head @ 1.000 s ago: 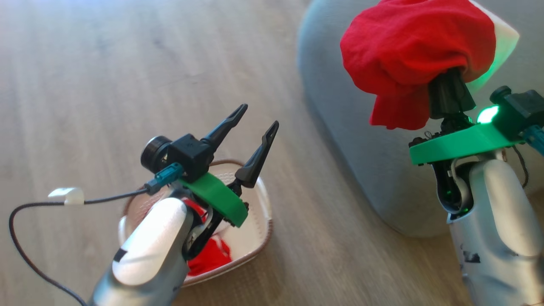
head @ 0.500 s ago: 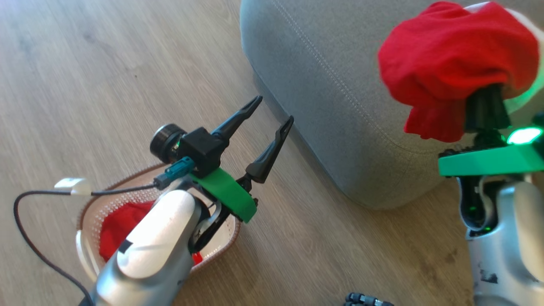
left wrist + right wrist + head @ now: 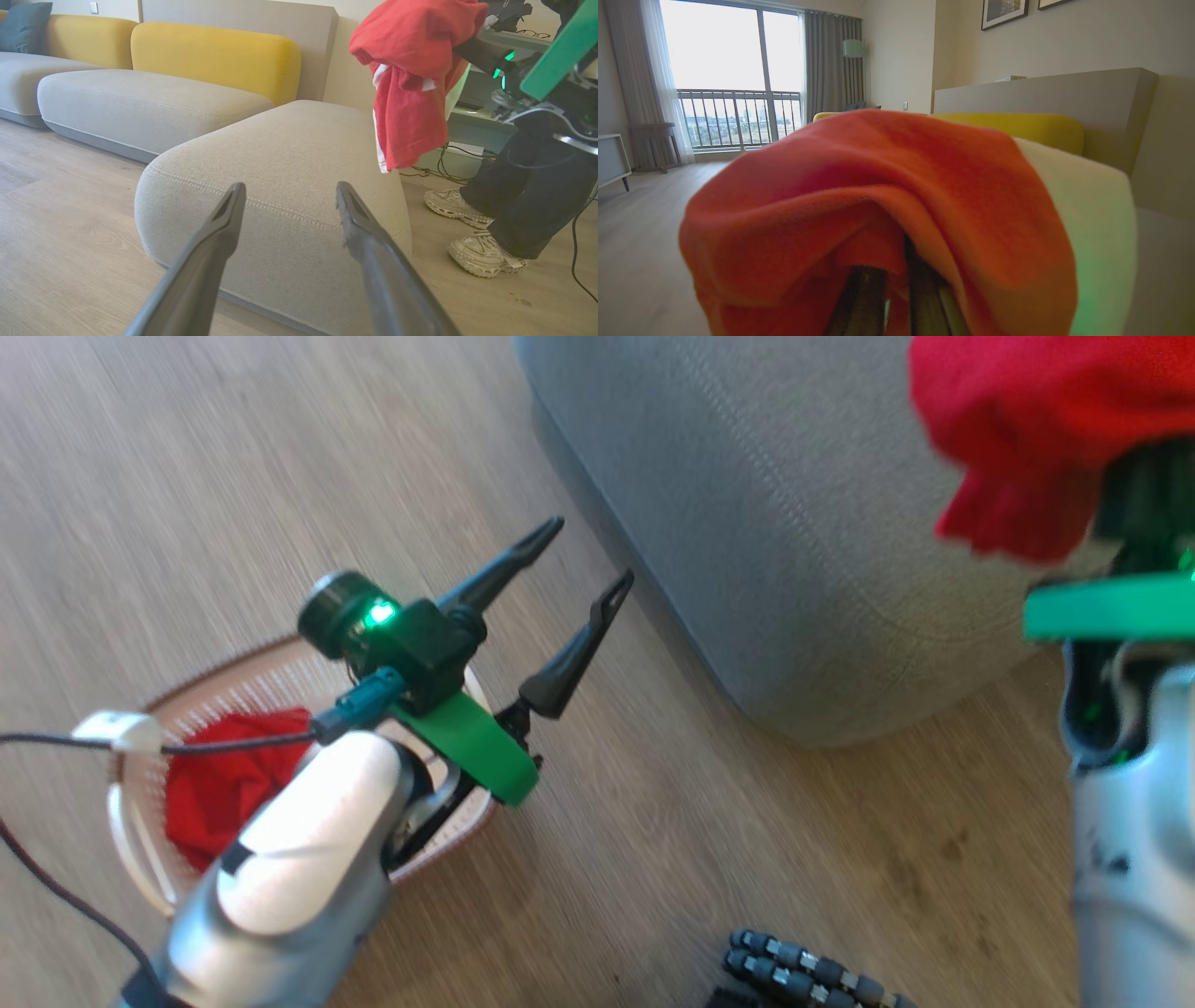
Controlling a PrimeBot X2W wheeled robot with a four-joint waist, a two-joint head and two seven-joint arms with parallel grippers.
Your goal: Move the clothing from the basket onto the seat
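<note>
My right gripper (image 3: 1144, 490) is shut on a bundle of bright red clothing (image 3: 1046, 420), held up above the near right corner of the grey seat (image 3: 794, 523). In the left wrist view this clothing (image 3: 411, 70) hangs beside the seat (image 3: 289, 140). Seen from the right wrist, red clothing (image 3: 887, 196) and a white piece (image 3: 1087, 224) drape over my right gripper (image 3: 889, 294). More red clothing (image 3: 219, 784) lies in the cream basket (image 3: 140, 859) on the floor. My left gripper (image 3: 586, 555) stands open and empty above the basket's right end, its fingers (image 3: 219, 233) pointing at the seat.
A person's legs and pale shoes (image 3: 486, 254) stand on the wooden floor just right of the seat. Grey sofa cushions with yellow backs (image 3: 215, 56) lie behind it. A black ribbed part (image 3: 803, 971) shows at the head view's bottom edge. A cable (image 3: 233, 742) crosses the basket.
The whole head view has shifted, so the camera has moved: basket and seat now sit further left. More of the basket's red clothing shows beside my left arm. Neither gripper's state changed.
</note>
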